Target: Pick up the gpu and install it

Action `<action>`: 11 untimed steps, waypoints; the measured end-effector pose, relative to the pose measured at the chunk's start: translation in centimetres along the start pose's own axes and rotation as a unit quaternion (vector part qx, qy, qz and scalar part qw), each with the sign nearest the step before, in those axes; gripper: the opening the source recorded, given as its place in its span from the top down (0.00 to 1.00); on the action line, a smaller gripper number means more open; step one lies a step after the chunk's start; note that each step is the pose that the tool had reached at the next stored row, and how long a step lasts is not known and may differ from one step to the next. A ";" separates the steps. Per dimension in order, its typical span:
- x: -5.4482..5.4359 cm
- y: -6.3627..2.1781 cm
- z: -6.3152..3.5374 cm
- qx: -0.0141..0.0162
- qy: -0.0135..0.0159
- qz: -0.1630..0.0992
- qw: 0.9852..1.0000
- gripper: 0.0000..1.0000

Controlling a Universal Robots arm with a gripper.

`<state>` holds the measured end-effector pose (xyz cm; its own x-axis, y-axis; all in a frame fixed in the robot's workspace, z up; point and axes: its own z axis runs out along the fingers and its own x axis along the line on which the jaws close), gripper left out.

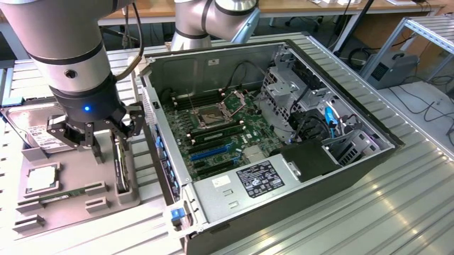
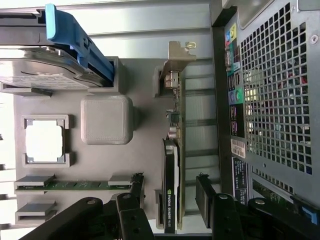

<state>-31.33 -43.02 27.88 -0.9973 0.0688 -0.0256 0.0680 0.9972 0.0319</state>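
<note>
Ribbed metal table [image 1: 397, 212] carries an open case [image 1: 284, 223] lying on its side, with more benches and cables behind it; its board [image 1: 220, 138] faces up, with a labelled power unit [image 1: 248, 180] at the near end. On the exterior view's left a grey tray [image 1: 71, 204] lies on the table just beside the case's rear wall; the tray holds parts in moulded seats. A drive [image 1: 35, 133] with a white label sits at the tray's far end; in the wrist view the drive [image 2: 40, 70] has a blue rail [image 2: 75, 42] across it. A chip [image 1: 41, 178] lies flat in a square seat near the tray's middle; a green stick [image 1: 60, 195] lies in a slot close to the tray's near edge.

The gpu [image 1: 122, 170] stands on its long edge in a slot along the tray's edge nearest the case; in the wrist view the gpu [image 2: 171, 190] shows a black face with green print, and its silvery bracket [image 2: 176, 57] is at the end towards the drive.

The arm [image 1: 64, 48] hangs over the tray with the claw [image 1: 99, 139] pointing down over the gpu; in the wrist view the claw [image 2: 170, 182] is spread wide and grips nothing; one finger [image 2: 136, 186] is on each side of the card with a gap between each and the card.
</note>
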 end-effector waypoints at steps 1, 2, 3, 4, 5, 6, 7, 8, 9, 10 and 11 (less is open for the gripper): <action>0.0 0.01 0.11 0.000 0.000 0.000 1.000 0.46; 0.0 0.01 0.17 0.000 0.000 0.000 1.000 0.46; 0.0 0.01 0.25 0.000 0.000 0.000 1.000 0.46; 0.0 0.01 0.38 0.000 0.000 0.000 1.000 0.46; 0.0 0.01 0.47 0.000 0.000 0.000 1.000 0.46; 0.0 0.02 0.55 0.000 0.000 0.000 1.000 0.46; 0.0 0.02 0.65 0.000 0.000 0.000 1.000 0.46; -0.1 0.02 0.74 0.000 0.000 0.000 1.000 0.46; -0.1 0.03 0.82 0.000 0.000 0.000 1.000 0.46; -0.1 0.03 0.98 0.000 0.000 0.000 1.000 0.46; -0.1 0.03 1.07 0.001 0.000 0.000 1.000 0.46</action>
<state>-31.20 -42.97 26.82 -0.9973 0.0689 -0.0255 0.0681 0.9972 0.0309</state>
